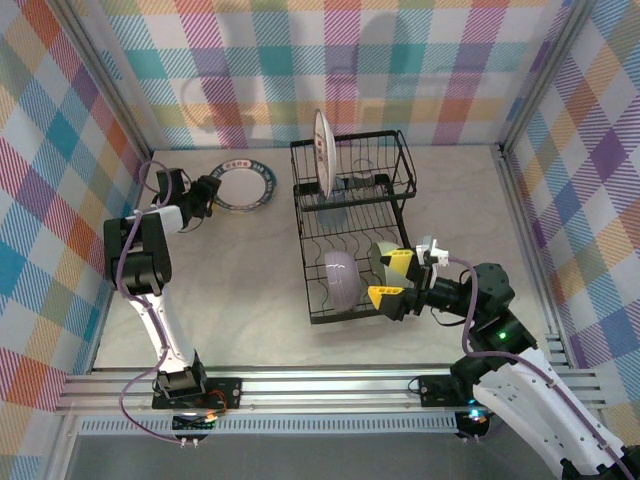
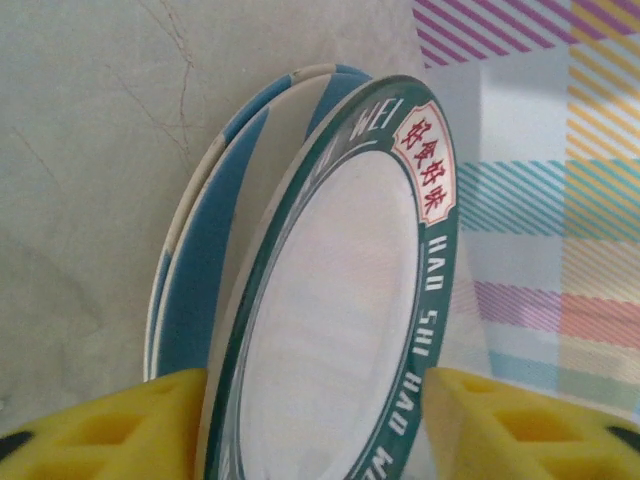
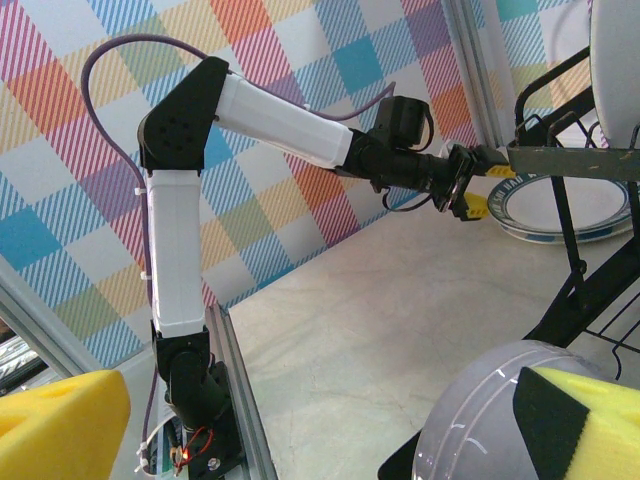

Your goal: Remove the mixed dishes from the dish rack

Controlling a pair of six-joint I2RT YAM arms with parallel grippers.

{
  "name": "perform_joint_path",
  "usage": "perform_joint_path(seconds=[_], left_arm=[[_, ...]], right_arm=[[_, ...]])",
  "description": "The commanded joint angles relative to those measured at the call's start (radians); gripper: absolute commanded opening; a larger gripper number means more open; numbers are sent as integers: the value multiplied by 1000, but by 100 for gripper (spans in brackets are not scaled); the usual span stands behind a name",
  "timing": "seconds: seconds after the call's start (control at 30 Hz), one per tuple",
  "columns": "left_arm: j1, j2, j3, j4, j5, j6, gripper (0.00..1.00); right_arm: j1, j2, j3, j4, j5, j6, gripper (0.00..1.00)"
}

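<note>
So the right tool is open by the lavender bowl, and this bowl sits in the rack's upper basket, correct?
No: the top external view shows the lavender bowl in the lower tray of the dish rack. The right tool is open by it.

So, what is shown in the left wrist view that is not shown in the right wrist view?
Left wrist: the lettering on the green-rimmed plate, the striped plate under it, and the left gripper's yellow fingers at either side of its rim.
Right wrist: the rack, a white plate standing in it, the lavender bowl next to the open right gripper, and the whole left arm.
Both: the green-rimmed plate lying on the table, with the left gripper at its rim.
</note>
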Motion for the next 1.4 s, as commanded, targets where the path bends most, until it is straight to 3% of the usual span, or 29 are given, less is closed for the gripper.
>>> perform_joint_path(seconds=[0.0,0.13,0.3,0.5,0.57,0.7,0.9,1.13,1.37], left_arm=[[11,-23,33,-64,-24,34,74],[8,-28,96,-204,-55,105,100],[2,-17,167,-324,-59,162,100],[-5,-92,182,-485,-146,210,100],[-7,-145,191,-599,-165,237,100],[-17,-331,106,-677,-208,259,100],[-54,-663,-67,-699,-131,270,100],[-117,-1026,-196,-776,-30,381,100],[-153,-1310,-405,-634,217,382,100]], right_arm=[[-2,-4,-9,39,-6,-20,99],[-2,-4,-8,41,-5,-19,99],[-2,-5,-9,42,1,-20,99],[-1,-1,-9,29,31,-27,99],[-2,-1,-8,19,46,-31,99],[-2,-10,-7,10,71,-35,99],[-2,-22,-6,-8,122,-36,99],[-2,-8,59,-71,200,-34,99],[-1,63,191,-166,350,-31,99]])
